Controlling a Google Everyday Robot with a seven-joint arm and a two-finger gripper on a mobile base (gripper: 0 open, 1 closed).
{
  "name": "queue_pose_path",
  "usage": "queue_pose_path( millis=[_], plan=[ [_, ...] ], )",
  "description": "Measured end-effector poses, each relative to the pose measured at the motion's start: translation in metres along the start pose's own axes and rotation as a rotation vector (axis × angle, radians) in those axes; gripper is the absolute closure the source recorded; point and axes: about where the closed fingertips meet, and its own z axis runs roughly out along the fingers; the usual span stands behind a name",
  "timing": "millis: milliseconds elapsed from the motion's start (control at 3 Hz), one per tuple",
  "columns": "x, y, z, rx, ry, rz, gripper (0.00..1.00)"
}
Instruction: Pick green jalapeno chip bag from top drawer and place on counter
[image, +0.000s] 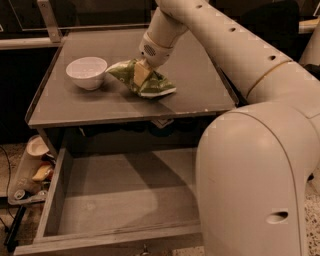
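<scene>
- Camera view: the gripper (142, 75) sits low over the counter (195, 92), jaws opening around the green jalapeno chip bag (152, 87).
- The bag's underside appears to rest on the counter, just beside a white bowl (86, 72).
- The top drawer (125, 200) stands open below with nothing visible inside, so the pick looks done.
- What seems left is to finish releasing the bag and lift away.
</scene>
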Motion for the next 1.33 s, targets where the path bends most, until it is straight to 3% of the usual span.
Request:
queue_pose_path(
  millis=[667,1000,1333],
  plan=[
    [0.0000,0.0000,0.0001,0.000,0.000,0.000,0.12],
    [0.0000,0.0000,0.0001,0.000,0.000,0.000,0.00],
    [0.0000,0.0000,0.0001,0.000,0.000,0.000,0.00]
  ],
)
